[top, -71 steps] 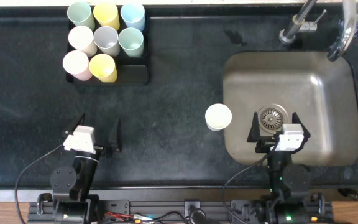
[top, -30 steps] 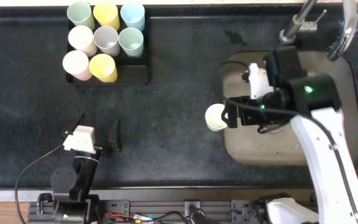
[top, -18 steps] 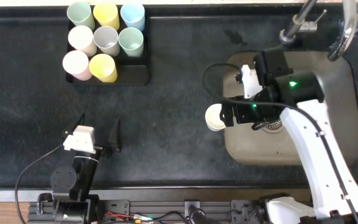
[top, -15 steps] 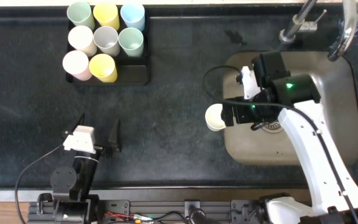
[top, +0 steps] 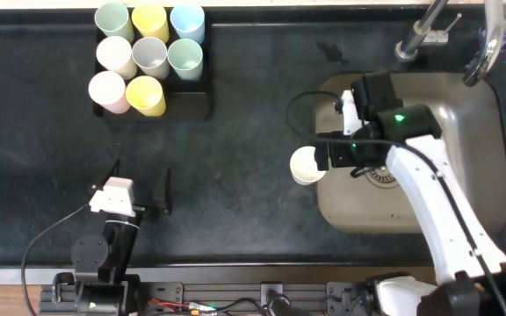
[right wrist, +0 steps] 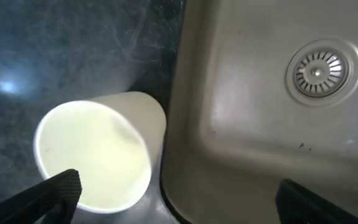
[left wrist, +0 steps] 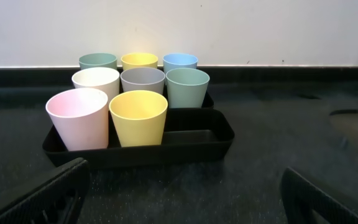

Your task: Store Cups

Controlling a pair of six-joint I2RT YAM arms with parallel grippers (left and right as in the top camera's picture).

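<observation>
A cream cup (top: 307,165) stands upright on the dark counter, just off the sink's left rim. My right gripper (top: 327,158) hovers over the rim beside it, open. In the right wrist view the cup (right wrist: 98,155) sits close to one finger (right wrist: 58,194), with nothing held between the fingers of the gripper (right wrist: 179,190). A black tray (top: 191,103) at the back left holds several pastel cups (top: 146,95); its corner slot (left wrist: 194,134) is empty. My left gripper (top: 139,189) rests open near the front edge, facing the tray (left wrist: 135,152).
The steel sink (top: 446,123) with its drain (right wrist: 319,70) lies under my right arm. A faucet (top: 420,35) stands behind it. Bare dark counter (top: 235,167) stretches between the tray and the cream cup.
My right arm has risen from its rest spot at the sink's front and swung over the sink's left rim beside the cream cup. The cup and the left arm have stayed put.
</observation>
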